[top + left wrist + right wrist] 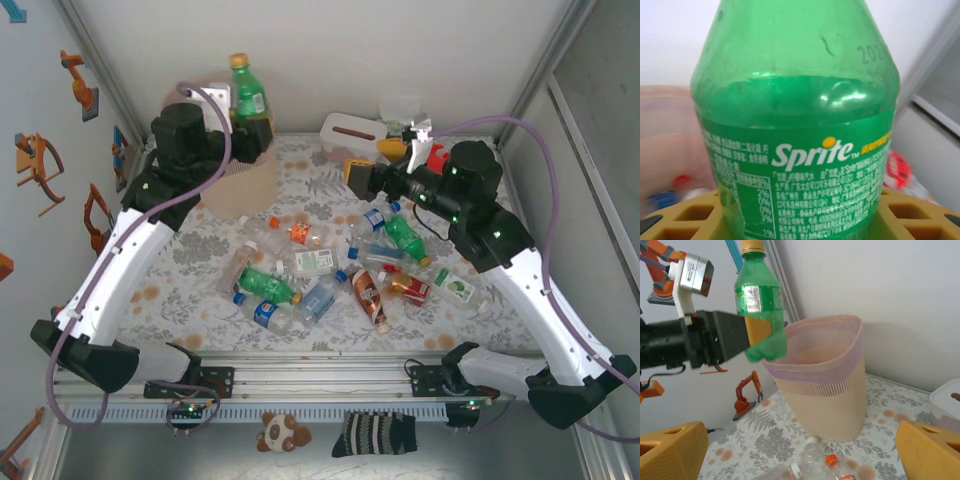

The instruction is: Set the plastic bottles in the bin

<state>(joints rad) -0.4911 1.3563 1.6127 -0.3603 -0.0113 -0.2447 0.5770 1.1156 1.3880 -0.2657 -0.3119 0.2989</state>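
Note:
My left gripper point(250, 125) is shut on a green Sprite bottle point(247, 92) with a yellow cap and holds it upright. In the right wrist view this bottle point(760, 305) hangs at the left edge of the beige bin point(825, 385), whose pink liner is folded over the edge. Up close, the Sprite bottle point(795, 125) sits between the yellow fingers point(920, 215). My right gripper point(372, 160) stands open and holds nothing, above the back of the pile. Several plastic bottles lie on the cloth, among them a green one point(265, 283) and a brown one point(370, 297).
A white tissue box point(350, 132) stands at the back, right of the bin point(245, 185). Orange toy excavators point(40, 160) hang on the left wall. A striped sock point(372, 432) and a plush toy point(280, 432) lie beyond the near rail.

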